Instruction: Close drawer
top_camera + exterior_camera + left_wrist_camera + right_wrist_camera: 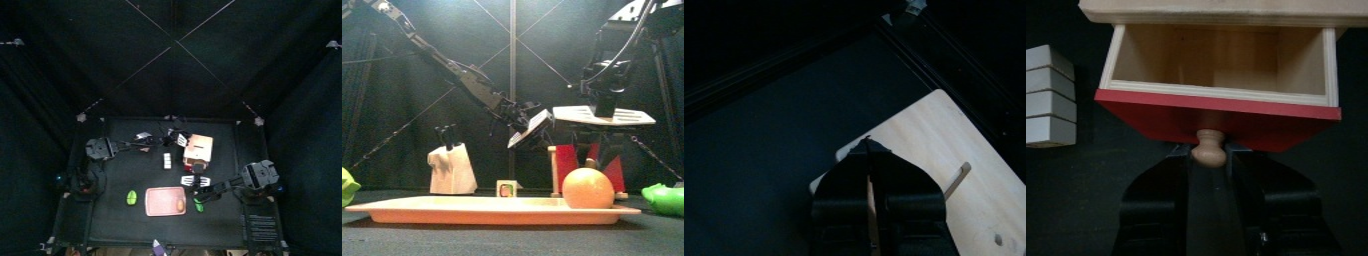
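Drawer is pulled out of its tan wooden box, red front panel facing the right arm, inside looks empty. Small wooden knob sticks out of the red front. The box sits right of table centre, toward the far half, seen from above.

Right gripper sits right at the knob, jaws on either side of it and partly spread; whether they actually pinch the knob can't be told. In the front view the right arm hangs down over the box's right side.

Left gripper is pressed together, tips together on or just over the box's pale wooden top; contact unclear. A thin dark mark shows on that top. Left arm reaches in from the left across the middle to the box.

Outward: white ribbed block lies just beside the drawer in the right wrist view. Front view shows a pale knife block with black handles left of centre and a small cube near the middle, both behind the tray. Flat pink tray is near the front edge, centre, well apart from the box. An orange egg-shaped thing sits at the tray's right part in the front view. Green item is left of the tray, another green item just right of it. Black table, black curtains around.
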